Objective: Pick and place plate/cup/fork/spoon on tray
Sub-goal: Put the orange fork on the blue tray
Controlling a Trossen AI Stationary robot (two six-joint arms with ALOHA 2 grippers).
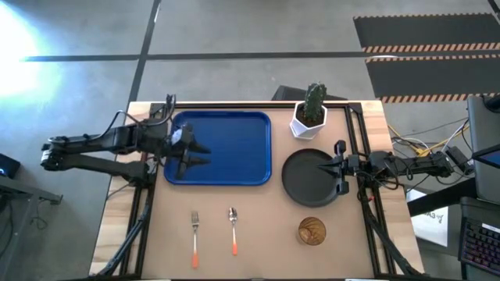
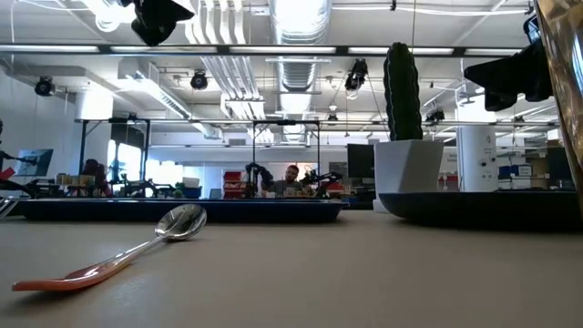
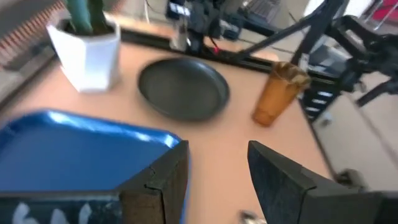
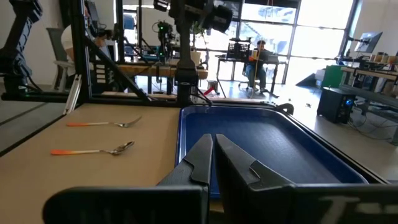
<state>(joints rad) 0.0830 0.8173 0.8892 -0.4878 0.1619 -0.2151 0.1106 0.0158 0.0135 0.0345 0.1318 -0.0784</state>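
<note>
Partly hidden plate [image 1: 306, 179] under right tool [image 1: 341, 168]

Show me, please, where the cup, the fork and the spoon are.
cup [image 1: 312, 231], high view, middle of its open top.
fork [image 1: 194, 236], high view, mid-length of it.
spoon [image 1: 233, 230], high view, mid-length of it.

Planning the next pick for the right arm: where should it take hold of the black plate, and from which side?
Grip the plate by its raised rim on the edge nearest the right gripper, coming from above with one finger inside the rim and one outside. It lies flat on the table, so only that thin upstanding rim offers purchase; the cactus pot crowds the far edge.
</note>
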